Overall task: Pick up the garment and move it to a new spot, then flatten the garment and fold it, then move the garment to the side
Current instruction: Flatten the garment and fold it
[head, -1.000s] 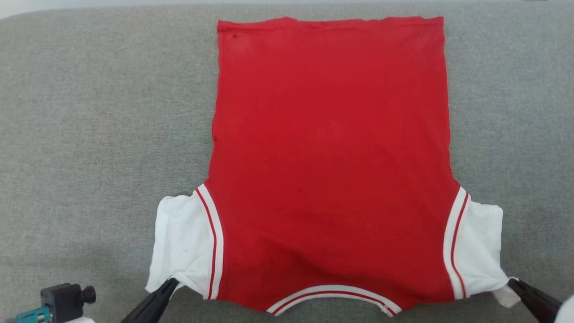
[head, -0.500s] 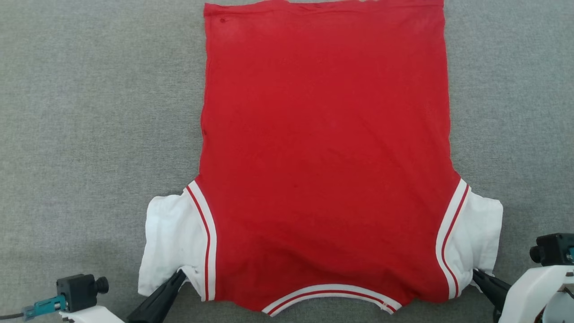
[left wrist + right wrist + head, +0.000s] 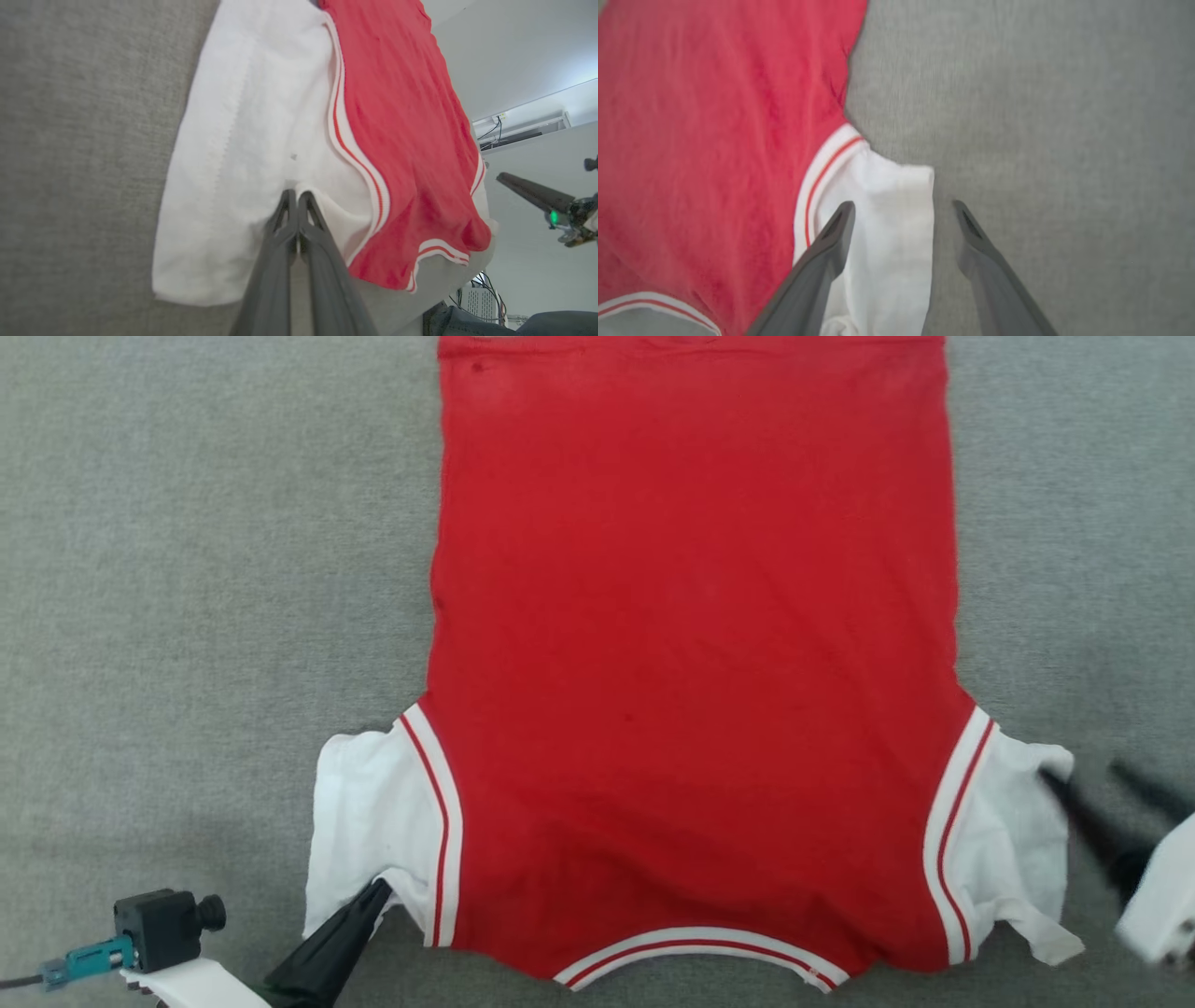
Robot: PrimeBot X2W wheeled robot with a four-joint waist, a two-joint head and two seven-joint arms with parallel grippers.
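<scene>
While my left claw [image 3: 295, 196] is pressed together, pinching the left sleeve [image 3: 243, 140] of the shirt [image 3: 691, 616], my right claw [image 3: 901, 207] is spread wide, one finger over the right sleeve [image 3: 892, 186]. Ahead of both, the shirt lies flat on grey fabric [image 3: 187, 569], with a pale wall [image 3: 514, 46] beyond.

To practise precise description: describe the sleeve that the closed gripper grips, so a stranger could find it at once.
A red garment lies flat on the grey cloth surface. Its left sleeve is white, beside red-striped trim. Alone of the two sleeves, it is pinched by the shut left gripper.
</scene>
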